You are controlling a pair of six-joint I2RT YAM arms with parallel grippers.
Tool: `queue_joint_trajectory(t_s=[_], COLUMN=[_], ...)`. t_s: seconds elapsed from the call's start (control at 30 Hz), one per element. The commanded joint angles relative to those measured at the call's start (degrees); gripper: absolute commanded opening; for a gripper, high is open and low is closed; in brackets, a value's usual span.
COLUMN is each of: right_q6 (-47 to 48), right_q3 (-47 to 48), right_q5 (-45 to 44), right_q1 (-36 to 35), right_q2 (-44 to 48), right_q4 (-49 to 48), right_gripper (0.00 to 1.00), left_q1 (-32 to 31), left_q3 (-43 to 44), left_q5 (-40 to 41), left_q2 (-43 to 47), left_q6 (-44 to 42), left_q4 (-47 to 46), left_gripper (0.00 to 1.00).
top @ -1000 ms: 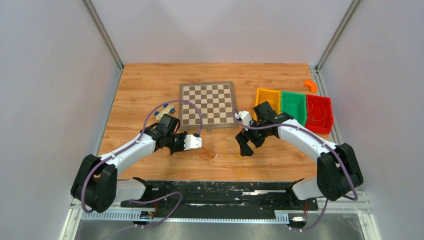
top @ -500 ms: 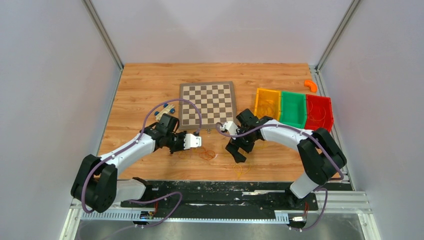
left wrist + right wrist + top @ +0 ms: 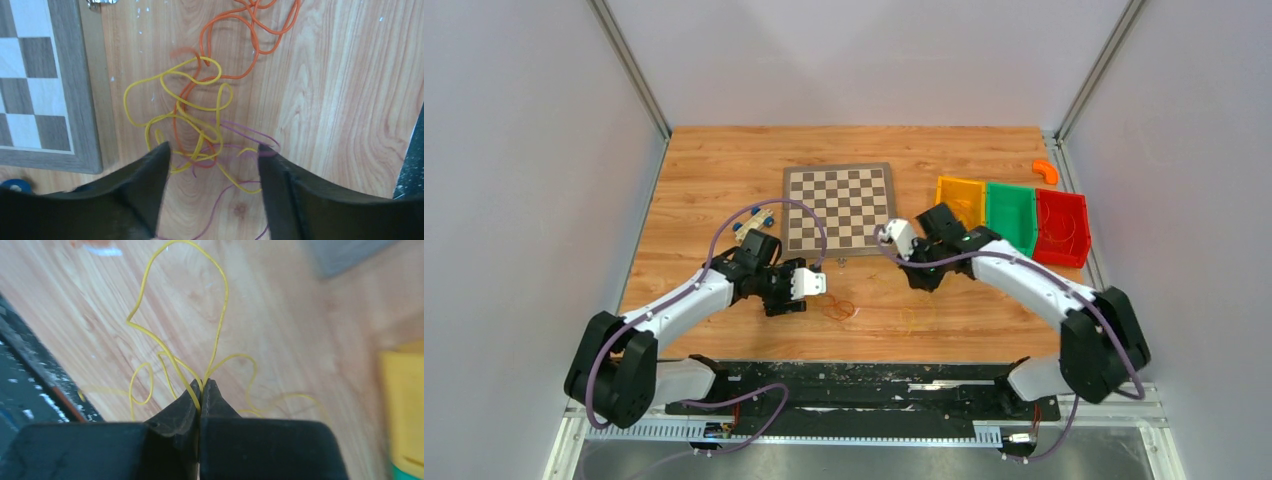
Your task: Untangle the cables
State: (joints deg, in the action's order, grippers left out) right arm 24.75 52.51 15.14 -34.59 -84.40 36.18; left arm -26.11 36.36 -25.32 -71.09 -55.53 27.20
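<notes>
We list the table (image 3: 340, 100): in the left wrist view, bare wood lies right of the cables (image 3: 195, 107), with the chessboard (image 3: 30, 75) frame just beside them on the left. The left end effector (image 3: 212, 170): jaws parted, straddling the tangle's near end. The right end effector (image 3: 201, 390): pinched shut on a yellow strand (image 3: 222, 315), loop running lengthwise straight away from its tips.

Chessboard (image 3: 839, 208), yellow bin (image 3: 965, 182), green bin (image 3: 1011, 187), red bin (image 3: 1064, 193)

Chessboard (image 3: 839, 208), bins (image 3: 1012, 205) beyond cables (image 3: 839, 308); far-left table (image 3: 714, 170) bare but for a toy car
</notes>
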Motion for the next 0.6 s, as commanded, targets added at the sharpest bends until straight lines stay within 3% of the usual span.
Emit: queue_joint_trajectory(t_s=[0.0, 0.03, 0.1, 0.43, 0.57], right_q6=[-0.1, -0.5, -0.2, 2.6, 1.6], right_q3=[10.3, 12.3, 16.0, 30.1, 32.0], right_q5=[8.8, 11.4, 14.7, 27.5, 28.8], right_q1=[8.9, 12.0, 18.9, 46.2, 50.5], right_q2=[11.1, 12.2, 14.3, 12.4, 6.3], right_q4=[7.9, 9.2, 11.1, 16.4, 16.1], right_gripper=[0.0, 0.0, 0.0, 0.0, 0.0], left_q1=[0.3, 0.3, 0.3, 0.4, 0.4], left_q3=[-0.1, -0.1, 0.0, 1.7, 1.9], left_q5=[0.4, 0.5, 0.6, 0.9, 0.8], left_q2=[2.7, 3.2, 3.8, 5.3, 5.4], left_q6=[2.0, 2.3, 3.4, 6.0, 6.1], left_q4=[-2.0, -2.1, -2.5, -3.4, -3.6], left_gripper=[0.79, 0.9, 0.99, 1.0, 1.0])
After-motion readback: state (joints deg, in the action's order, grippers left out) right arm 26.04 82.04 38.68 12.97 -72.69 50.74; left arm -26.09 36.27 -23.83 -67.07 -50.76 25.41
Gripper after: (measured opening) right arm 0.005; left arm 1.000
